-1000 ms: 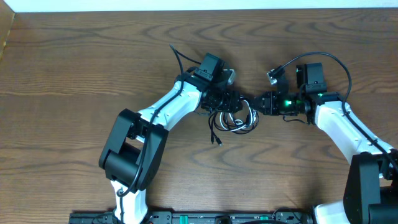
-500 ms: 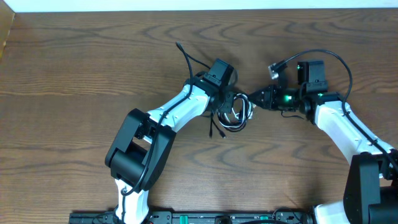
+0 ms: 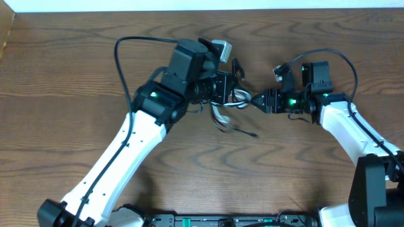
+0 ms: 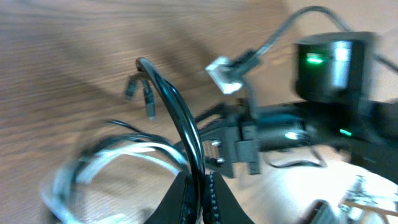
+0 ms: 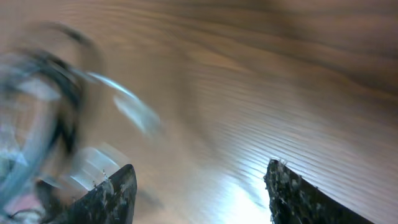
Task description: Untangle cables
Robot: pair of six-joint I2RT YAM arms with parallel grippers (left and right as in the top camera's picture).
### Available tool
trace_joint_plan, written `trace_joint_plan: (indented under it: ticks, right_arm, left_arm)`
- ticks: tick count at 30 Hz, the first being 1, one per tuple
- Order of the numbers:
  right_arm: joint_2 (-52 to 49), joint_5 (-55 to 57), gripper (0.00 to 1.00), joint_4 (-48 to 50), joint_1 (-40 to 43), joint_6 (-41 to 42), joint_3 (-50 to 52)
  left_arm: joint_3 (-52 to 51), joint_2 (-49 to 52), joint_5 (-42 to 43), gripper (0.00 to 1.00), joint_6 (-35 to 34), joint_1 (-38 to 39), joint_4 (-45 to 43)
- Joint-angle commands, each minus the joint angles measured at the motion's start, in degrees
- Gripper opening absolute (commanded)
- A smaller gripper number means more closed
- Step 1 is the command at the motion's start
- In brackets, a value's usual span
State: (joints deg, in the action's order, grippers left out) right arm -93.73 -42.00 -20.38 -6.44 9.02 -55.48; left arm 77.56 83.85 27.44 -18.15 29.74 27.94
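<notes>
The cables hang in a tangle (image 3: 230,101) between the two arms. In the left wrist view my left gripper (image 4: 198,179) is shut on the black cable (image 4: 177,106), which arches upward to small plug ends (image 4: 148,102). The white cable (image 4: 134,152) loops below it, blurred. Overhead, the left gripper (image 3: 222,88) is lifted above the tangle, and a black end (image 3: 251,134) trails onto the table. My right gripper (image 3: 256,101) sits just right of the tangle. Its fingers (image 5: 117,194) stand wide apart with only wood between them, and the cables (image 5: 46,106) are a blur at its left.
The wooden table (image 3: 76,57) stretches all around. A thick black wire (image 3: 126,57) loops out from the left arm, and another (image 3: 341,60) arcs over the right arm. A pale strip (image 3: 189,5) runs along the far edge.
The left gripper shut on the black cable and lifted it up and back, its arm swinging high. The right gripper opened and let go of the tangle.
</notes>
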Motion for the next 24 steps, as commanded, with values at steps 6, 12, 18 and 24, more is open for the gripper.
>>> trace_joint_plan:
  ticks: [6,12,18,24]
  right_arm:
    - [0.52,-15.37,0.62,0.59,0.50,3.56,-7.96]
    - [0.46,-14.32,0.61,1.81,-1.73,15.52,-7.93]
    - [0.39,-12.85,0.63,5.97,-2.45,27.93,-7.82]
    - [0.37,-15.58,0.67,11.80,-2.34,25.66,-7.82]
  left_arm:
    - [1.01,-0.26,25.16,0.07,2.93,-11.28,-1.57]
    - [1.01,-0.26,29.55,0.07,2.80,-12.48,-4.52]
    - [1.01,-0.26,22.49,0.08,-6.25,-12.66,-5.84]
    - [1.01,-0.26,17.59,0.07,-24.76,-13.18,-6.23]
